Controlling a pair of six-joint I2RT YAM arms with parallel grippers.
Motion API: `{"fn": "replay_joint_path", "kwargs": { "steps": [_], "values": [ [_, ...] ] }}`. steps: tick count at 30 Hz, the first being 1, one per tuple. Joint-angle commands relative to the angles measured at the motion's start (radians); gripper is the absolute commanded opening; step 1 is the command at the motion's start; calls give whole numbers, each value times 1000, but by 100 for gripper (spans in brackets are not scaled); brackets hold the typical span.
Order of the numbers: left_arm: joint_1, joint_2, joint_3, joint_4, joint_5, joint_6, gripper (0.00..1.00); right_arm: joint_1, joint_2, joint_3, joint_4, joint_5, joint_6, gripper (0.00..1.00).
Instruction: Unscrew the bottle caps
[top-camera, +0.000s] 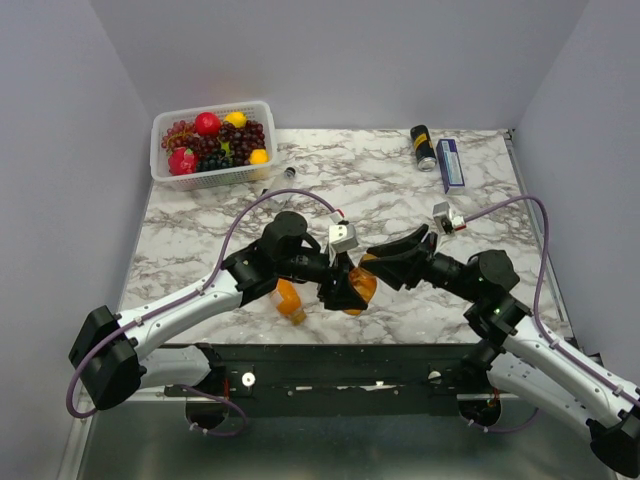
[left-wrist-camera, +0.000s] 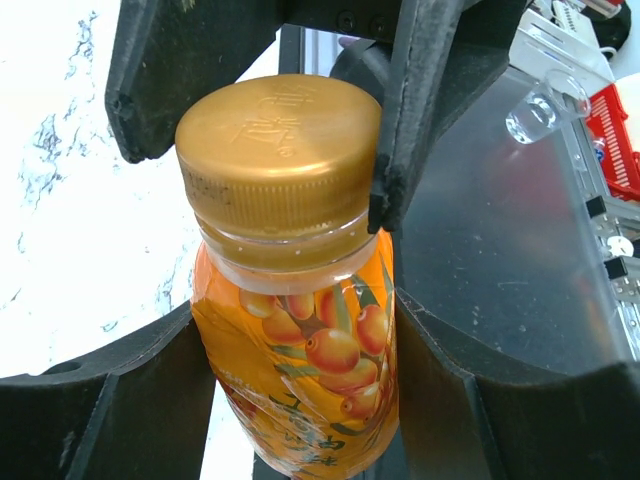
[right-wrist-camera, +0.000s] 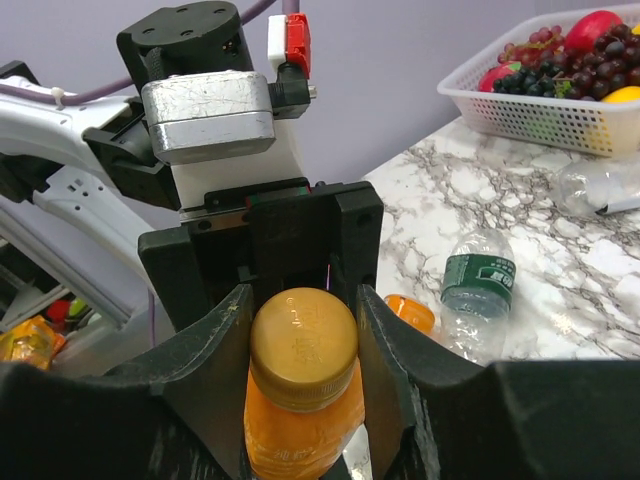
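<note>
An orange juice bottle (left-wrist-camera: 300, 350) is held off the table between both arms. My left gripper (left-wrist-camera: 295, 340) is shut on its body, over the fruit-print label. Its golden-orange cap (right-wrist-camera: 303, 345) sits between the fingers of my right gripper (right-wrist-camera: 303, 320), which is shut on it. From above, the left gripper (top-camera: 338, 285) and right gripper (top-camera: 374, 264) meet over the bottle (top-camera: 357, 290) at the table's near middle. A second orange bottle (top-camera: 290, 301) lies on the table beside it. One clear bottle with a green label (right-wrist-camera: 478, 300) lies close by, another (right-wrist-camera: 590, 190) near the basket.
A white basket (top-camera: 170, 165) of fruit stands at the back left corner. A black drink can (top-camera: 423, 146) and a blue box (top-camera: 450, 164) lie at the back right. The table (top-camera: 400, 190) is marble-patterned, with walls on three sides.
</note>
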Motion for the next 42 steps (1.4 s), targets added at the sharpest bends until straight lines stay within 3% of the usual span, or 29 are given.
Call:
{"fn": "replay_joint_path", "kwargs": {
  "steps": [1,4,7,8,10,11,14,17,21,25,42],
  "values": [
    [-4,-20,15,73,62,9,40,-8,-3,-30,-39,-24,-35,1],
    [-2,-10,24,42,14,21,40,-8,-7,-27,-54,-5,-33,1],
    [-4,4,35,4,-35,40,40,-8,-13,-16,-91,24,-32,10],
    [-4,6,38,-19,-76,46,40,-8,-18,-13,-98,41,-30,22],
    [-5,15,50,-50,-130,66,40,-8,-27,-4,-128,61,-27,33],
    [-7,16,53,-78,-188,73,40,-8,-41,-1,-141,88,-24,52],
    [-13,15,61,-110,-266,90,40,-8,-68,6,-193,166,-18,76],
    [-24,9,64,-136,-372,106,40,-10,-104,16,-261,237,-21,87],
    [-54,0,69,-178,-564,121,40,-8,-115,42,-354,326,-3,89],
    [-88,13,73,-201,-710,127,40,-7,-57,65,-336,309,63,87],
    [-145,50,78,-222,-802,141,39,42,94,58,-155,302,183,75]
  ]
}}
